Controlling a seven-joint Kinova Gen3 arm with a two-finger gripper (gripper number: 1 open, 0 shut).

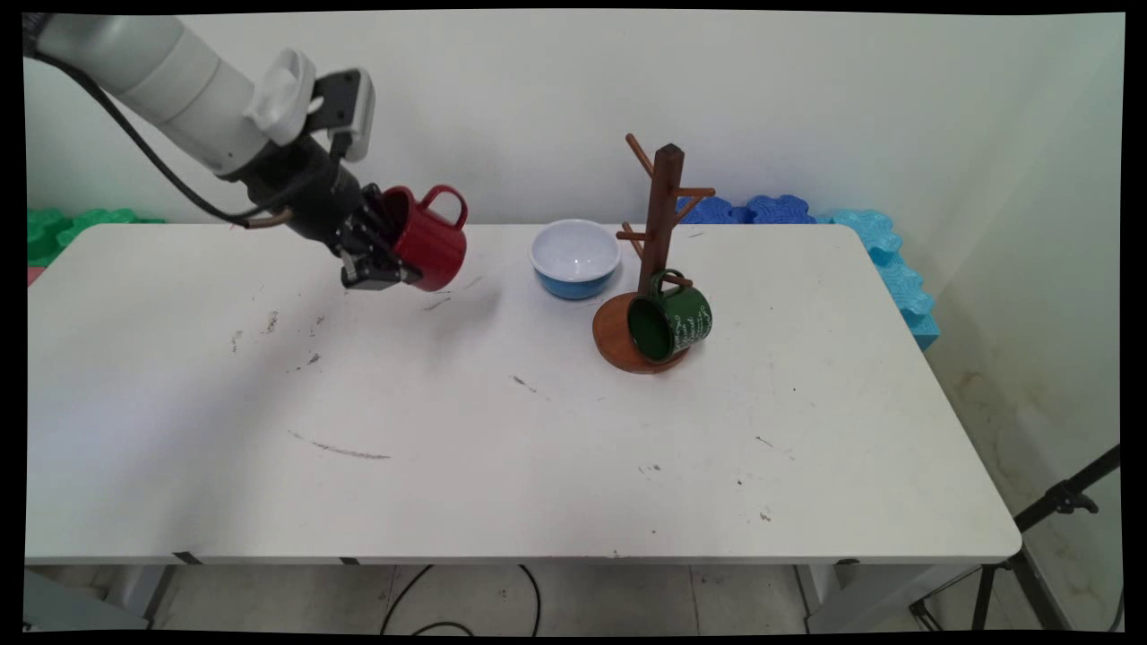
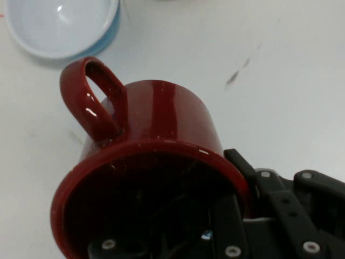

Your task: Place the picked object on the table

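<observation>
gripping a red mug by its rim above the table, the gripper hangs clamped, with a bowl at three o'clock.

The glossy red mug hangs tilted above the table, its rim pinched by the tool.

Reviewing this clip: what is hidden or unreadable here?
- Pincer fingertips: in both views the red mug's wall covers one finger.
- Green mug lettering: main view, too small to read.
- Wooden rack and green mug: outside the hand view.
- Blue bowl: cut by the hand view's top edge.
</observation>
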